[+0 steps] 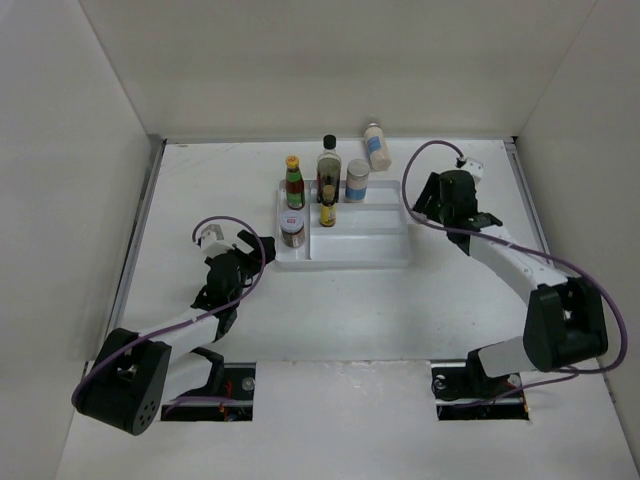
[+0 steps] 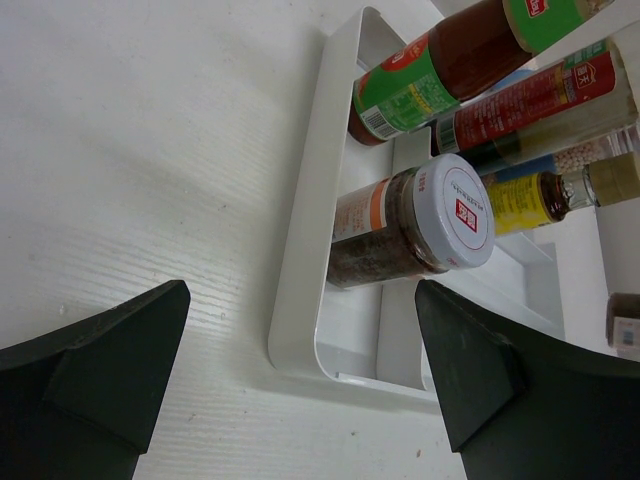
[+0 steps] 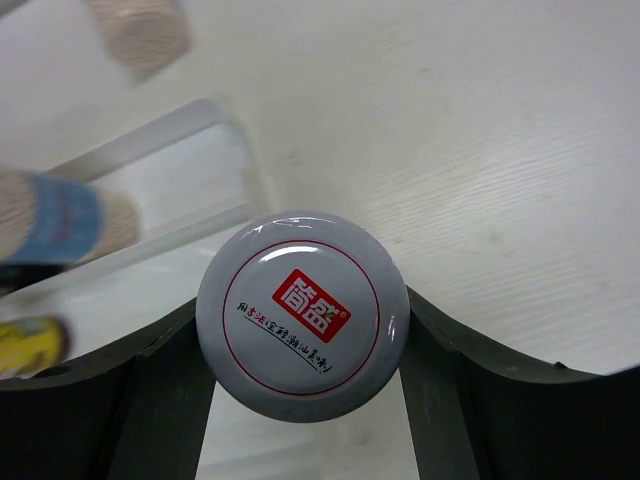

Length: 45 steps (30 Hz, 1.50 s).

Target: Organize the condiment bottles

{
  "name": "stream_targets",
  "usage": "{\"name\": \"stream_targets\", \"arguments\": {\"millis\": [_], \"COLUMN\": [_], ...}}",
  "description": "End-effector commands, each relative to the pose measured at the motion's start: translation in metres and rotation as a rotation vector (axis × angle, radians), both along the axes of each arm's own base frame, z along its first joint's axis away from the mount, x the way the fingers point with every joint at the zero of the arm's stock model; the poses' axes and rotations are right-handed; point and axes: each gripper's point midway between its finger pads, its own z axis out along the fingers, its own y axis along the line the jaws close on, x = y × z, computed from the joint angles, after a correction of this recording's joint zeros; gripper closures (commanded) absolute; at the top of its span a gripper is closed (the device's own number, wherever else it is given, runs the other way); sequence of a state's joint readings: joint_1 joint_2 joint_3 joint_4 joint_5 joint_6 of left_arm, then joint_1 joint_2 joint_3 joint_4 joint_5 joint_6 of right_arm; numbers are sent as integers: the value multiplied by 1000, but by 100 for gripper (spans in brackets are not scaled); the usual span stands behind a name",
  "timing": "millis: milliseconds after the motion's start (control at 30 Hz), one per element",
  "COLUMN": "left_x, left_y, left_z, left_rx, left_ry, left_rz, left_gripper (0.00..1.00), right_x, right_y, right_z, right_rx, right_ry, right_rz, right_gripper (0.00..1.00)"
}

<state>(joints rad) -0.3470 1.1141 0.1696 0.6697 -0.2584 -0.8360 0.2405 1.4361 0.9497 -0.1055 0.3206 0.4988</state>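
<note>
A white divided tray [image 1: 370, 246] holds a yellow-capped red sauce bottle [image 1: 294, 183], a tall dark black-capped bottle [image 1: 328, 165], a small yellow-capped dark bottle [image 1: 328, 208], a short dark jar [image 1: 293, 231] and a blue-labelled pale shaker [image 1: 357, 181]. Another pale shaker [image 1: 376, 146] stands on the table behind the tray. My right gripper [image 1: 428, 205] [image 3: 302, 340] is shut on a white-capped jar [image 3: 302, 315] by the tray's right end. My left gripper [image 1: 238, 248] [image 2: 302, 295] is open and empty by the tray's left end, facing the short jar [image 2: 400, 235].
White walls close in the table on the left, back and right. The tray's long front compartment [image 1: 360, 248] holds nothing. The left wrist view shows the tray's rim [image 2: 300, 250] between my fingers, with the sauce bottle [image 2: 440, 65] beyond.
</note>
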Motion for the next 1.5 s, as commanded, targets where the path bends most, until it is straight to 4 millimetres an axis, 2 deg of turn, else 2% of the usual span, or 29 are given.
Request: {"name": "stream_targets", "arguments": {"millis": [0,100,167,233,600,733,900,1100,1200,1367,1467], "left_x": [7,7,7,7,6,6,6,7,7,7,7], "left_y": [1,2,2,2,3,3,3,3,2,3,3], "left_z": [23,24,25,24,24,23,22,20,20,22,22], "left_rx": [-31,-32,-33,-32,-30,-30,-29,-28,-30,-30,-30], "left_ry": [-77,-80,-83,-81,-80,-78,-77,-71,-71,-74,-74], "left_rz": [14,15,15,17,16,16,18,16,15,17,20], "left_gripper": [0,0,0,0,0,0,0,0,0,0,0], "right_x": [3,-1,1,4,27,39,52,50,50,52,52], "right_y": [49,70,80,98,188,207,205,193,193,198,200], "right_z": [56,66,67,65,61,55,45,33,17,-11,-16], "right_rx": [237,337,376,394,250,189,68,-62,-92,-130,-128], "right_ry": [-172,-185,-182,-164,-151,-157,-160,-133,-96,-37,-31], "right_rz": [110,171,196,243,374,384,342,312,328,353,360], "right_gripper": [58,59,59,59,60,61,61,61,59,51,46]}}
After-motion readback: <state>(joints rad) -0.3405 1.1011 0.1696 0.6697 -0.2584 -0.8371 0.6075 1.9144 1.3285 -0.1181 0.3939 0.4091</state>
